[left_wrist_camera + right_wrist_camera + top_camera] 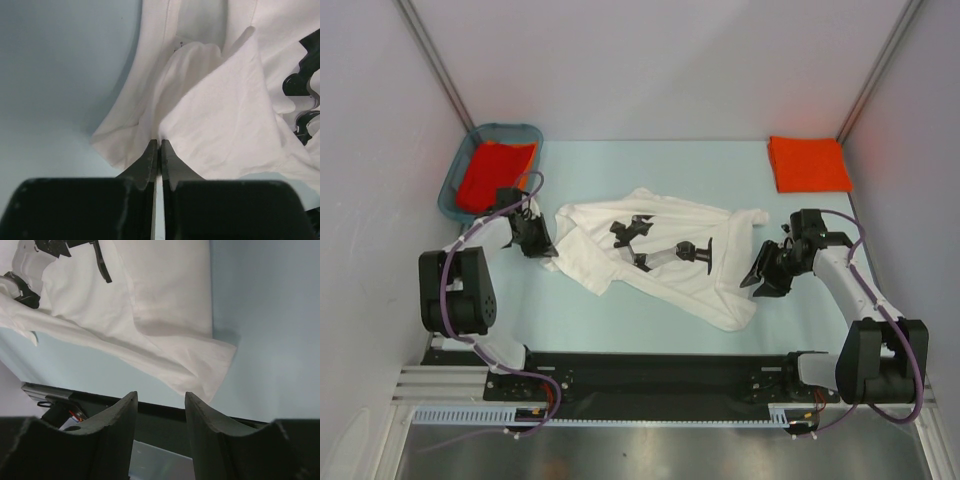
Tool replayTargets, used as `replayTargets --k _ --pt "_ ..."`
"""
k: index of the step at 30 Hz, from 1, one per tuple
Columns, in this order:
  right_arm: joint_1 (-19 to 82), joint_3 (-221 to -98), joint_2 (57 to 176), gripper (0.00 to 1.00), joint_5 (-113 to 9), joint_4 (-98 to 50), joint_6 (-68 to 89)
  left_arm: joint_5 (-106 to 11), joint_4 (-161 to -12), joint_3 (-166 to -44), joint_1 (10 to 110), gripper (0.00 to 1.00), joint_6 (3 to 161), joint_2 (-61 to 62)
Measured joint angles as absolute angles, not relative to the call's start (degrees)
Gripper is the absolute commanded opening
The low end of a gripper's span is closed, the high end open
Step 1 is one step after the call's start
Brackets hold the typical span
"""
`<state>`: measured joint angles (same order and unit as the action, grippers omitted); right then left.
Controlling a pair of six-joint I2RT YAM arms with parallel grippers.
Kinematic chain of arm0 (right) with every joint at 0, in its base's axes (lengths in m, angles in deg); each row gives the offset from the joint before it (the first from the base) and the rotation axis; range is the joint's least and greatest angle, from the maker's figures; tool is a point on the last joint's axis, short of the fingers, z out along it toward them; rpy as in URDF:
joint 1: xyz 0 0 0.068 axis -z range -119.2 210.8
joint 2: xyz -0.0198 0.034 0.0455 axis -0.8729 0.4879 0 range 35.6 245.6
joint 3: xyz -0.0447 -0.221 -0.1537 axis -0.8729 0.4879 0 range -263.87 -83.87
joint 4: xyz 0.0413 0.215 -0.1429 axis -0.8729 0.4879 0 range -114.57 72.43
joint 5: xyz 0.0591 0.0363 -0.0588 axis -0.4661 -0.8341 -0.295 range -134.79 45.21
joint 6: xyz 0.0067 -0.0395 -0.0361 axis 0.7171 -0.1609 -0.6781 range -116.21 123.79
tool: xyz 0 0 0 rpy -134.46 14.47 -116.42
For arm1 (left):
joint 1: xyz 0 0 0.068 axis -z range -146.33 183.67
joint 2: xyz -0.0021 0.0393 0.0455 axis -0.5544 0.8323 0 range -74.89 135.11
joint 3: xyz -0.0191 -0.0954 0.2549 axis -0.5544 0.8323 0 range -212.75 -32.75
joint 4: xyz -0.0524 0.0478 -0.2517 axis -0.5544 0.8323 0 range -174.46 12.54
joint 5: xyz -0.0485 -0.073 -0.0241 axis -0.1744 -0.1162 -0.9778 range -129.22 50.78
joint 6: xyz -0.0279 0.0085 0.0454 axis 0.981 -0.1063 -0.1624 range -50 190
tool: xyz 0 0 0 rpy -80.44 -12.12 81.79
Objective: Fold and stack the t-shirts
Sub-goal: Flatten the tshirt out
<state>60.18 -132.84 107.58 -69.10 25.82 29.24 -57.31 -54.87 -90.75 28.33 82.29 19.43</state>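
The white t-shirt with a black graphic print lies crumpled, print up, in the middle of the table. My left gripper is at its left edge. In the left wrist view the gripper is shut, with its tips pinching a fold of the white cloth. My right gripper is open and empty, just right of the shirt. In the right wrist view the gripper sits apart from the shirt's corner. A folded orange-red t-shirt lies at the back right.
A teal plastic basket at the back left holds another orange-red t-shirt. The black rail with the arm bases runs along the near table edge. White walls close in the left, back and right sides.
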Motion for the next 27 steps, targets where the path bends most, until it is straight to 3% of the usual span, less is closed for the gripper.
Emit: replayTargets --k 5,15,17,18,21,27 --pt "60.2 -132.6 107.9 0.53 -65.8 28.0 30.0 -56.3 -52.8 -91.7 28.3 0.00 83.1 19.6" --pt "62.0 -128.4 107.2 0.38 -61.8 28.2 32.9 -57.2 -50.4 -92.5 28.3 0.00 85.0 11.3" --pt "62.6 -127.6 108.9 0.41 -61.9 26.0 33.2 -57.7 -50.4 -92.5 28.3 0.00 85.0 9.6" --pt "63.1 -126.9 109.7 0.48 -62.3 24.9 33.2 -58.0 -50.4 -92.5 28.3 0.00 85.0 9.0" --pt "64.2 -125.0 110.7 0.52 -63.2 23.0 33.7 -59.1 -50.4 -92.5 28.3 0.00 85.0 8.4" --pt "64.8 -122.0 110.7 0.49 -65.3 17.1 35.6 -60.5 -50.4 -92.5 28.3 0.00 85.0 8.4"
